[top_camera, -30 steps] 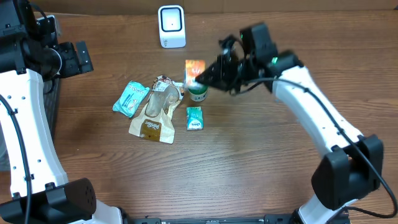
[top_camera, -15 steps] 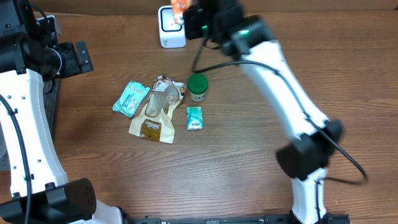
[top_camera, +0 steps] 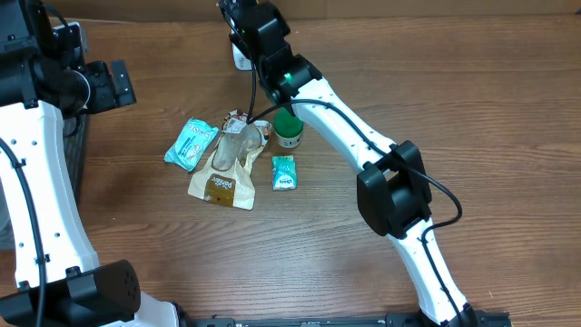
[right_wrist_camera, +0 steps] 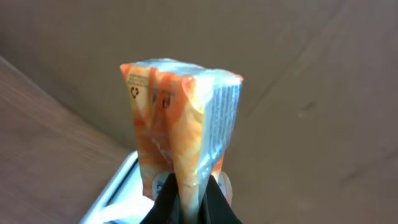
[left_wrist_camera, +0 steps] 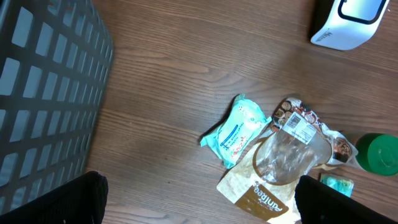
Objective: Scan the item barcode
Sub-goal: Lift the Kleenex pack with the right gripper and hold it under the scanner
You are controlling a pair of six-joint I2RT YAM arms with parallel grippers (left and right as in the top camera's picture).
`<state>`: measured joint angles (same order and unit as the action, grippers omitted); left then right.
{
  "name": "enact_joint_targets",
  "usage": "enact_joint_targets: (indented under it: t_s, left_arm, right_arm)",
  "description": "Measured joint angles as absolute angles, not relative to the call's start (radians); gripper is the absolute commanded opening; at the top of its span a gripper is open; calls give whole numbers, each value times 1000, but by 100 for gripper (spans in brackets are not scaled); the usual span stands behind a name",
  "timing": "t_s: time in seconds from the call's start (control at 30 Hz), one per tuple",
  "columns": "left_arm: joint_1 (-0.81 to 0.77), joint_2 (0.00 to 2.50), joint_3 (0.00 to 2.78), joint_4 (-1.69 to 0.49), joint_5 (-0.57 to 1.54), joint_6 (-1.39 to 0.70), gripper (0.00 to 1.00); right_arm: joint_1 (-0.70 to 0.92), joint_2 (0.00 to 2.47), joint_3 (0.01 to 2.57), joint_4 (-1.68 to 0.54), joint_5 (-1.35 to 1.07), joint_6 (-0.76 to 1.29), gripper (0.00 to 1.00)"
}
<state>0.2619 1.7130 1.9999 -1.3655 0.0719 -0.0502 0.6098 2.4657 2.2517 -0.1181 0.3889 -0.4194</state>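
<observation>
Right claw (right_wrist_camera: 186,198) pinches a glossy, creased orange packet (right_wrist_camera: 180,118) by its lower edge; boxy white scanner (right_wrist_camera: 112,196) sits just beneath. Left claw (left_wrist_camera: 199,205) stands spread wide.

You see a brown wood-grain table (top_camera: 508,136), evenly lit, a tan board (top_camera: 436,5) at 12 o'clock, and a dark grid crate (left_wrist_camera: 43,87) at 9 o'clock.

Overhead: fixed, straight down, far, whole bench (top_camera: 472,118). Left wrist: high at left edge, tilted down, mid-distance; shares teal packet (left_wrist_camera: 238,129), brown bag (left_wrist_camera: 273,174), white scanner (left_wrist_camera: 347,23) with overhead. Right wrist: very close, facing along end effector (right_wrist_camera: 186,199) toward brown backdrop (right_wrist_camera: 298,74); scanner edge low.
</observation>
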Motion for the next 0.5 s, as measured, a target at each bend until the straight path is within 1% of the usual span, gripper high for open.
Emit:
enact_joint_targets:
  t_s: [0.07,0.27,0.5]
  left_arm:
    - [262,1713,2000,-1365,72,-50,100]
    - [262,1713,2000,-1365,72,-50,100]
    - [262,1713,2000,-1365,72,-50,100]
  right_arm:
    - [601,2487,2252,-81,397,-502,4]
    - [582,2569,2252,-59,391,-704,4]
    - [578,2627,2251,-65,368,-824,4]
